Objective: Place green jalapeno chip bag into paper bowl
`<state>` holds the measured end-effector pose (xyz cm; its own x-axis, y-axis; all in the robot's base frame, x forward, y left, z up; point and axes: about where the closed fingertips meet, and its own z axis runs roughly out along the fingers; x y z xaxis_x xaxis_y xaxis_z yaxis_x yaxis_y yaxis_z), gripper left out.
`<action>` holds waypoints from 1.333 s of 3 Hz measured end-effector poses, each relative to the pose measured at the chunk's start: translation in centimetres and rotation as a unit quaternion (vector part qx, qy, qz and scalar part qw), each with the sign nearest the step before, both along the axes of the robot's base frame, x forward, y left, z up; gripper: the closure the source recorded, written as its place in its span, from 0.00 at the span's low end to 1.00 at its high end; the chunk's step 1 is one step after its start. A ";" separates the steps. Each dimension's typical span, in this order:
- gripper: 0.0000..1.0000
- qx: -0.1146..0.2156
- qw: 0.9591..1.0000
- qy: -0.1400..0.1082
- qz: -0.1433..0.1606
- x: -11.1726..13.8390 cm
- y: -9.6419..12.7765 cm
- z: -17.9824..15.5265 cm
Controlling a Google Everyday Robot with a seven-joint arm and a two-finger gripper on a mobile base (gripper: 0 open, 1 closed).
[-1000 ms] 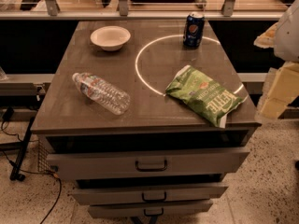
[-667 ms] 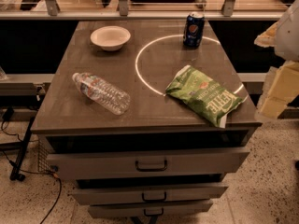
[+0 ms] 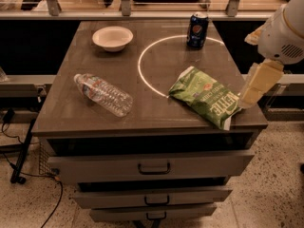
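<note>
Gripper hangs off the table's rt edge; can't tell whether open or shut. Green jalapeno chip bag lies flat just left of it, likely the pickup approach. Paper bowl waits well apart, far left, w/ rim up.

Grey drawer cabinet on speckled floor.

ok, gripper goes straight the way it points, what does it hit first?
The gripper hangs at the table's right edge, pointing down and slightly left. Probably the chip bag first, at its right end; depth is unclear, so it could miss and reach the floor.
</note>
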<state>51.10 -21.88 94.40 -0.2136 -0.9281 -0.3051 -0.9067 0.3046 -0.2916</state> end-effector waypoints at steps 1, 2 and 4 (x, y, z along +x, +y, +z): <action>0.00 0.019 0.999 0.031 0.001 3.6 1.1 -4.8; 0.00 0.029 0.998 0.061 -0.008 5.0 1.9 -7.9; 0.34 0.043 0.994 0.099 -0.026 6.7 4.1 -10.6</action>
<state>57.78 -17.81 83.76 -0.3236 -0.8866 -0.3306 -0.9264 0.3680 -0.0802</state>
